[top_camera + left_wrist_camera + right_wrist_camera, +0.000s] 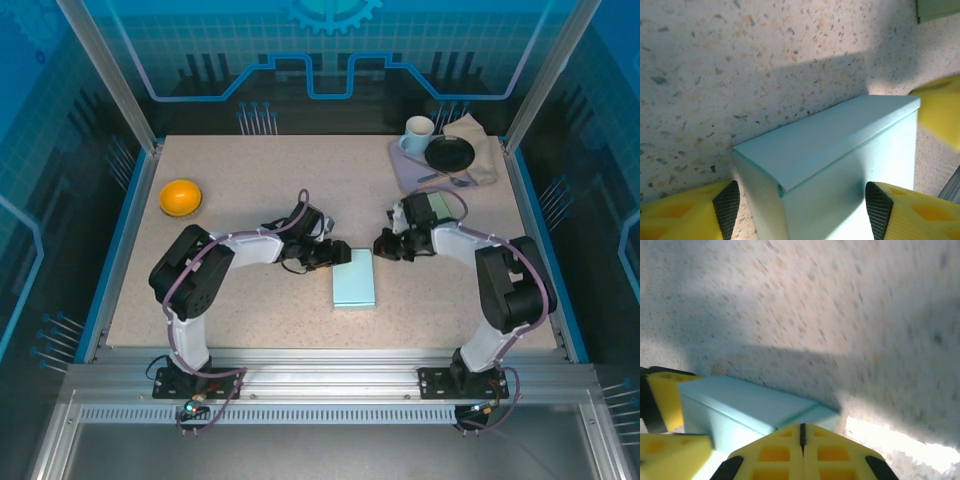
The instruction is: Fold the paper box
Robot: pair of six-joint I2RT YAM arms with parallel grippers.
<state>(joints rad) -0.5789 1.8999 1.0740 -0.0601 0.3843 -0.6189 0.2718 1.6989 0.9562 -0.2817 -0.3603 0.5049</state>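
The paper box [354,279] is lying flat in the middle of the desk [250,180], closed up, between the 2 arms. Its long axis is running from the near edge toward the far edge, almost square to the desk, with 1 short end pointing away from the arm bases.

The left end effector [338,256] is sitting low at the box's far-left corner. In the left wrist view, the left end effector [802,207] is standing open and straddling the far-left corner of the paper box [840,150]. 1 black pad [727,207] is showing a sliver of desk beside the box wall, and the other is sitting over the top panel, short of the opposite wall. The top panel is lapping over the side wall along a clean folded edge.

The right end effector [383,245] is hovering just off the box's far-right corner. In the right wrist view, the right end effector [801,435] is closed on nothing, its 2 yellow fingers pressing together, and the paper box [755,407] is lying just ahead of it.

Well apart from the box, an orange bowl [180,197] is sitting on the left. A white mug [419,131] and a black plate [450,153] are resting at the far right.
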